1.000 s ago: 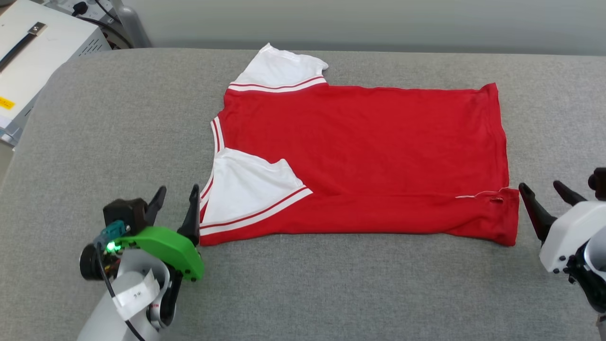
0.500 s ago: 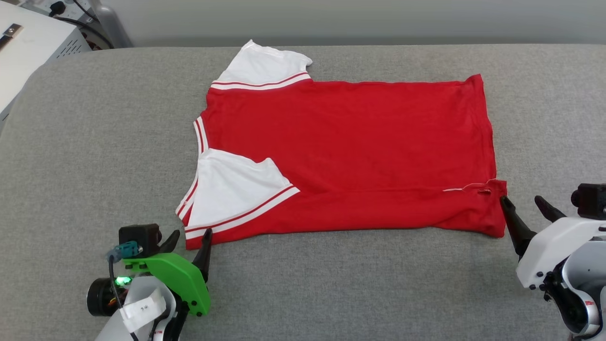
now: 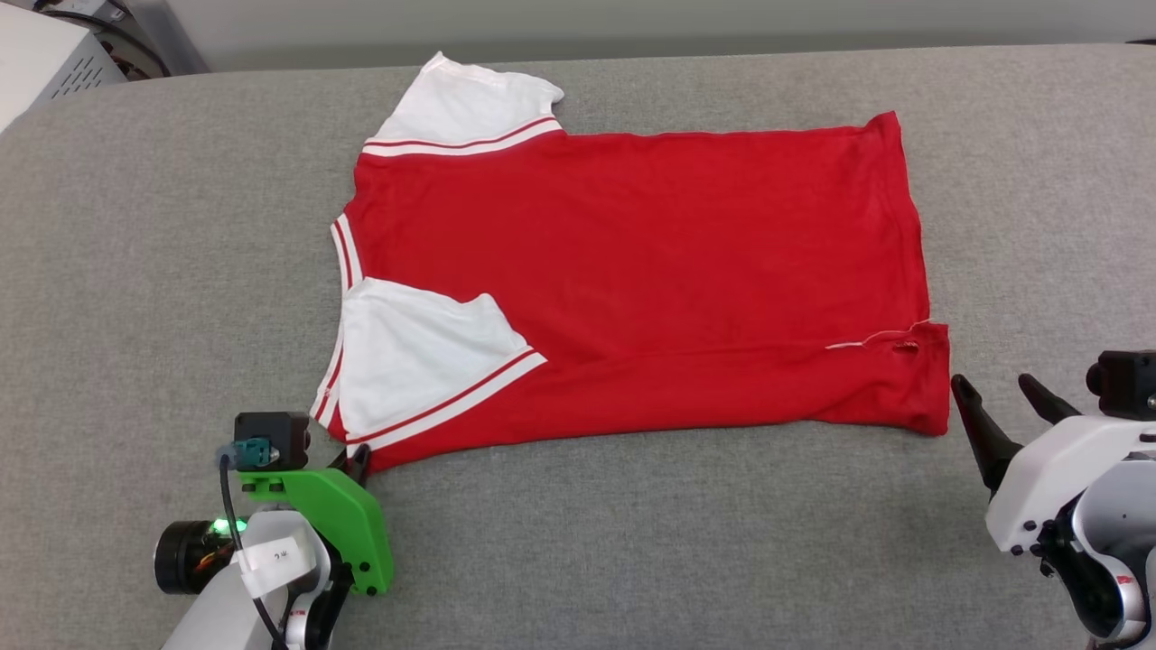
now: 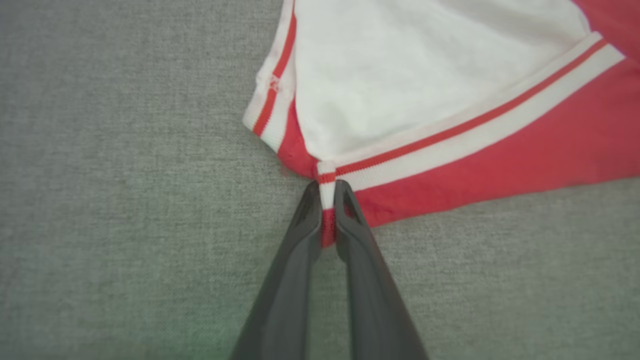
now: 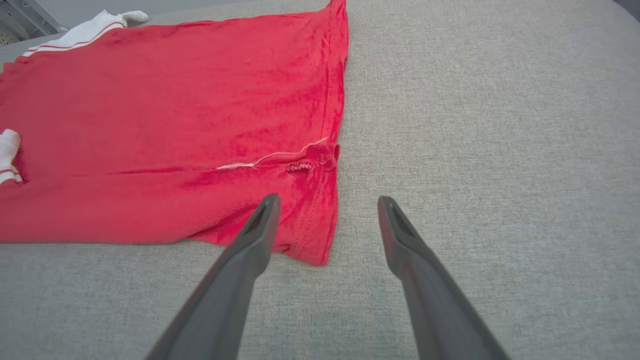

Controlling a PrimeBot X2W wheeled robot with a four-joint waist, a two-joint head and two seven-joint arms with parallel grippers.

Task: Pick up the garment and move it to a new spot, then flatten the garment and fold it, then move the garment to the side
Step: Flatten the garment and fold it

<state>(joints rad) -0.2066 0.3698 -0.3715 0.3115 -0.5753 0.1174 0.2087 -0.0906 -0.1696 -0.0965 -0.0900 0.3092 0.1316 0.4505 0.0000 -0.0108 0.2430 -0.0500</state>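
Note:
The garment (image 3: 632,262) is a red T-shirt with white sleeves and striped trim, lying flat on the grey table, plain red side up, collar to the left. Its near long edge is folded over, with one white sleeve (image 3: 424,348) on top. My left gripper (image 3: 358,462) is at the near left corner, shut on the garment's striped edge (image 4: 326,200), pinched between the dark fingers (image 4: 300,235). My right gripper (image 3: 993,397) stands open just off the near right corner of the garment (image 5: 310,240), one fingertip (image 5: 267,210) over the hem, nothing between its jaws.
The grey fabric table (image 3: 632,542) stretches wide around the shirt, with bare surface in front and on both sides. A white metal box (image 3: 41,59) with cables sits off the far left corner.
My left gripper has closed on the near left corner of the garment. The head camera has shifted, so the whole scene sits further left and higher. The right gripper stays open near the hem.

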